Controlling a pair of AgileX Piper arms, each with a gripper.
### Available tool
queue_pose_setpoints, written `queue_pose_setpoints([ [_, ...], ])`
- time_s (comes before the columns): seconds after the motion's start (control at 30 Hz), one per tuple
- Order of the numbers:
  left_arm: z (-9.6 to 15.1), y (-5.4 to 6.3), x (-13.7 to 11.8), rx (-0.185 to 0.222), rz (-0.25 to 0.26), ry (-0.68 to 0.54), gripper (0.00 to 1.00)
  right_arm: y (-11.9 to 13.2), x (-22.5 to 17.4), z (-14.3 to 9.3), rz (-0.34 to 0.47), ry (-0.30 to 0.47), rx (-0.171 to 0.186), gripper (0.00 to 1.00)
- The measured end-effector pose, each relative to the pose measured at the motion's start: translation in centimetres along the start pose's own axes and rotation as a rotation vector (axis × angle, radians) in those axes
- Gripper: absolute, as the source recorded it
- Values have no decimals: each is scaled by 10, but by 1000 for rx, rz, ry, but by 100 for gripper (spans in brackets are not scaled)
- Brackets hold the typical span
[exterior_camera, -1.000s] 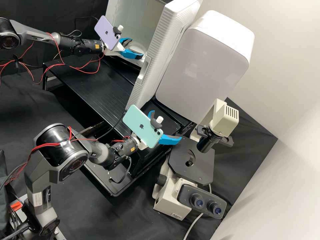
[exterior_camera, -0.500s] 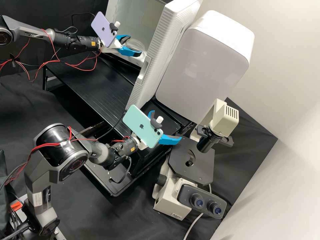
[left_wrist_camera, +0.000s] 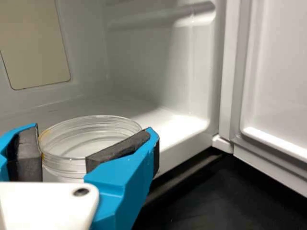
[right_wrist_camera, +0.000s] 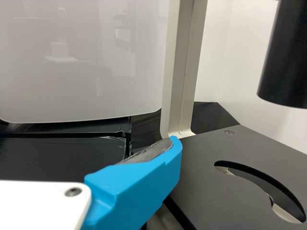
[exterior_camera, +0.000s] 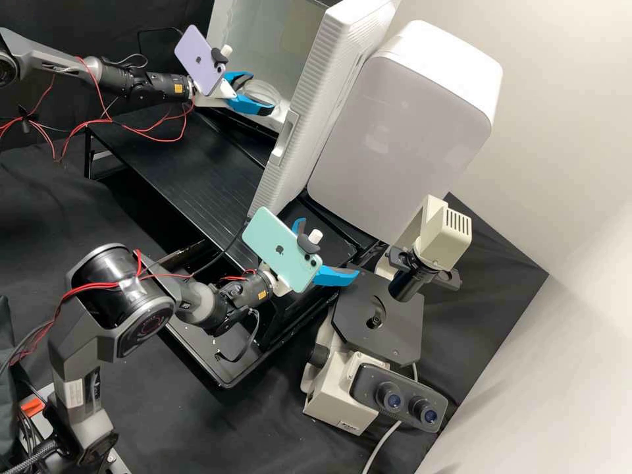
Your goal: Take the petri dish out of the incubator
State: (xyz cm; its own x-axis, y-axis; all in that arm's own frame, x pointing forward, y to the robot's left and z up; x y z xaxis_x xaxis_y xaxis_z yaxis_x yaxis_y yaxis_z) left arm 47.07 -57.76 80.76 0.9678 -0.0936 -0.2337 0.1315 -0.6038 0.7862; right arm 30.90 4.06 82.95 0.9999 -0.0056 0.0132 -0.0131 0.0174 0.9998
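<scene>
The clear round petri dish (left_wrist_camera: 86, 139) sits between the black pads of my left gripper (left_wrist_camera: 88, 146), which is shut on it. In the high view this gripper (exterior_camera: 253, 93) holds the dish (exterior_camera: 265, 88) at the mouth of the white incubator (exterior_camera: 263, 33), just above the front lip of its floor. The incubator door (exterior_camera: 316, 112) stands swung open beside it. My right gripper (exterior_camera: 326, 257) is open with nothing in it, low by the microscope stage (exterior_camera: 378, 322). One of its blue fingers (right_wrist_camera: 144, 177) lies over the stage's edge (right_wrist_camera: 230, 182).
A white microscope (exterior_camera: 368, 388) stands at the front right, its dark condenser (right_wrist_camera: 288, 52) hanging over the stage. A large white box (exterior_camera: 401, 131) sits behind the open door. A black ribbed shelf (exterior_camera: 191, 178) runs between the two arms. Red cables trail from both arms.
My left gripper has drawn back a little from the incubator chamber, carrying the petri dish with it. The right arm has stayed where it was.
</scene>
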Motion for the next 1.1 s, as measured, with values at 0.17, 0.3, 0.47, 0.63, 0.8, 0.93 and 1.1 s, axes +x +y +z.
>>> queue_pose_setpoints([
  [0.17, 5, 0, -24, 32, 32, -47, 0, 0, 0, 0, 0, 0, 0, 100],
  [0.3, 11, -2, -46, 63, 56, -99, 0, 0, 0, 0, 0, 0, 0, 100],
  [0.47, 21, -9, -75, 83, 86, -166, 0, 0, 0, 0, 0, 0, 0, 100],
  [0.63, 32, -22, -101, 95, 84, -223, 0, 0, 0, 0, 0, 0, 0, 100],
  [0.8, 46, -41, -122, 127, 50, -297, 0, 0, 0, 0, 0, 0, 0, 100],
  [0.93, 54, -56, -135, 153, 5, -351, 0, 0, 0, 0, 0, 0, 0, 100],
  [1.1, 58, -68, -144, 156, -33, -392, 0, 0, 0, 0, 0, 0, 0, 100],
])
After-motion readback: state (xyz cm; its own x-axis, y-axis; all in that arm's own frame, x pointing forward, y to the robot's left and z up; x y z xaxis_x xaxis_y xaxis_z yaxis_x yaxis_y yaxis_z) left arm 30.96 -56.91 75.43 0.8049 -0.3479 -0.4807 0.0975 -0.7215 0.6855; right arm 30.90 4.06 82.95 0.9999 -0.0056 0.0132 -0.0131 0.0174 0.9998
